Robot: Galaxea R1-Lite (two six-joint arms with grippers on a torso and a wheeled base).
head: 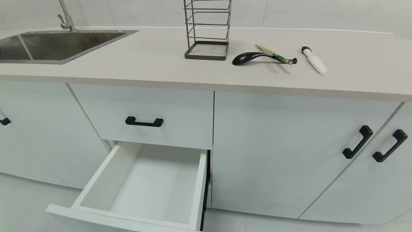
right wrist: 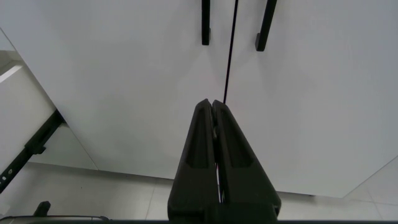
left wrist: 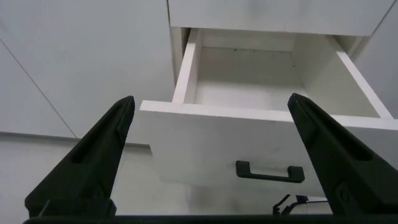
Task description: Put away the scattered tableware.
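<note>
On the countertop [head: 128, 71] lie a black spoon [head: 257, 58], a wooden chopstick [head: 273, 54] with a green band crossing its handle, and a white brush [head: 314, 60] with a black end. A dark wire rack [head: 207, 29] stands left of them. The lower drawer [head: 141, 187] is pulled out, and nothing lies inside it. My left gripper [left wrist: 211, 106] is open, low in front of that drawer's front panel [left wrist: 249, 149] and its black handle [left wrist: 269, 172]. My right gripper [right wrist: 212, 107] is shut on nothing, facing the white cabinet doors [right wrist: 124, 81].
A steel sink [head: 58, 45] with a tap [head: 66, 17] sits at the counter's far left. A closed drawer with a black handle [head: 144, 121] is above the open one. Two cabinet doors at the right carry black handles [head: 357, 141].
</note>
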